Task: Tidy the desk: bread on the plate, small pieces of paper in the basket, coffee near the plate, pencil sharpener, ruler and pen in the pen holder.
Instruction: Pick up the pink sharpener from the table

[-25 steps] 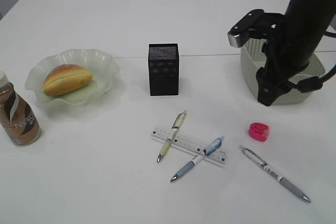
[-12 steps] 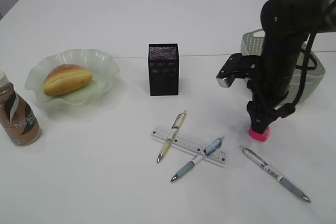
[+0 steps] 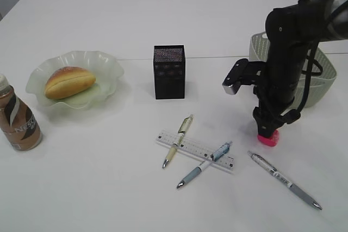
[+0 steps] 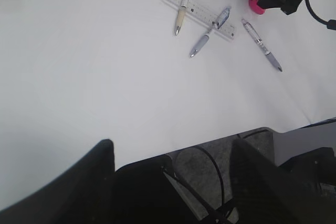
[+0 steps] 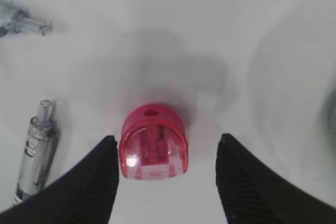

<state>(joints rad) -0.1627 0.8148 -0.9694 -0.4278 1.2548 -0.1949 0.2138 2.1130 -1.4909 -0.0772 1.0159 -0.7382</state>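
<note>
The pink pencil sharpener [image 5: 153, 142] lies on the desk [image 3: 109, 188] between the fingers of my open right gripper [image 5: 167, 145], close to the left pad and touching neither. From outside, that gripper [image 3: 268, 129] stands straight over the sharpener [image 3: 270, 138]. The ruler [image 3: 196, 149] lies under two crossed pens [image 3: 178, 140] [image 3: 204, 164], and a third pen [image 3: 285, 180] lies to the right. The bread [image 3: 69, 81] sits on the plate [image 3: 109, 61], with the coffee [image 3: 18, 119] to its left. The pen holder [image 3: 169, 71] stands mid-desk. The small pieces of paper are out of view. My left gripper [image 4: 173, 145] is open and empty.
The basket [image 3: 321, 77] stands at the right behind my right arm. The grey pen [image 5: 37, 150] lies just left of my right gripper's left finger. The left wrist view looks down over the desk's front edge at the ruler [image 4: 202, 14] and the sharpener [image 4: 255, 2].
My right arm has come mostly straight down, and its open fingers now straddle the pink sharpener. Nothing on the desk has moved.
</note>
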